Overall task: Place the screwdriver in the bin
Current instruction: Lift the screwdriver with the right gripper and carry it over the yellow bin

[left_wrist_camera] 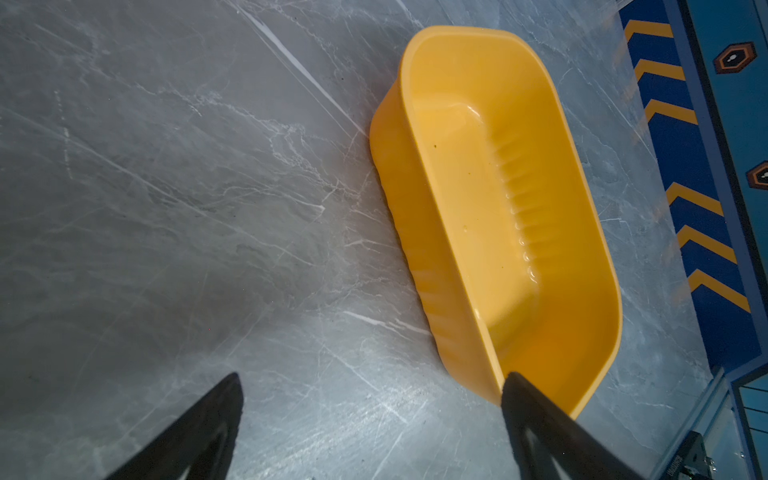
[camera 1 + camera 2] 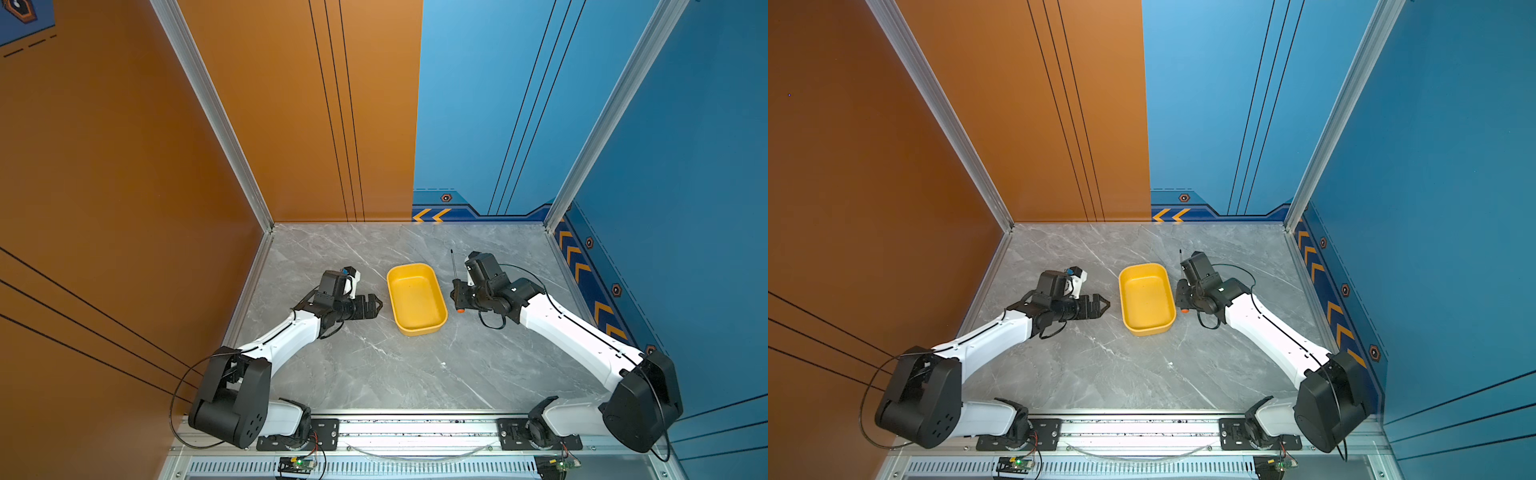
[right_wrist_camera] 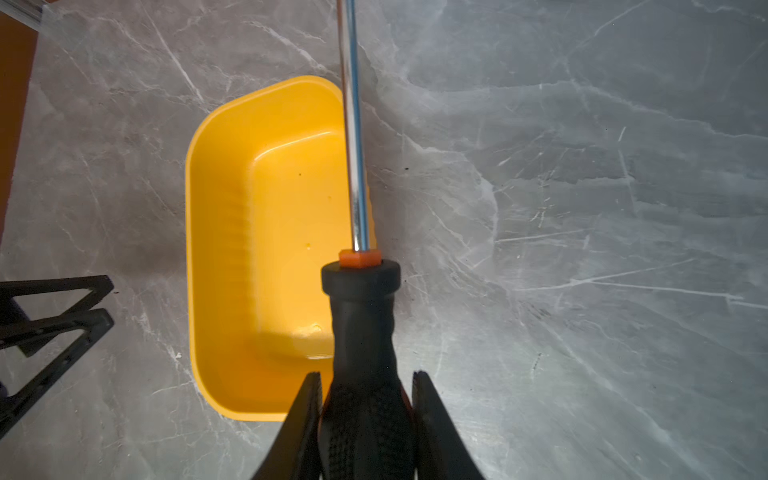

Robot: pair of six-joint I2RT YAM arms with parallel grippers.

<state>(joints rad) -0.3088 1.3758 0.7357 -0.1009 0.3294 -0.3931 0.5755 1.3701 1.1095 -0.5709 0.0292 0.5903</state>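
While the left gripper [image 2: 376,305] is sitting on the left side of the grey marble tabletop [image 2: 374,365], its jaws are standing wide apart with nothing between them, and its black fingertips [image 1: 232,386] are pointing toward the yellow bin [image 2: 419,330]. That bin is lying near the middle of the table in both top views, just right of the left gripper, and nothing is lying inside it. Just beyond the bin's right wall, the right gripper [image 2: 457,293] is clamping the screwdriver [image 2: 454,266] by its black handle. The thin metal shaft is pointing toward the back wall, roughly parallel to the bin's long side. The orange end cap is facing the front. So the screwdriver is staying outside the bin, close beside its right rim.
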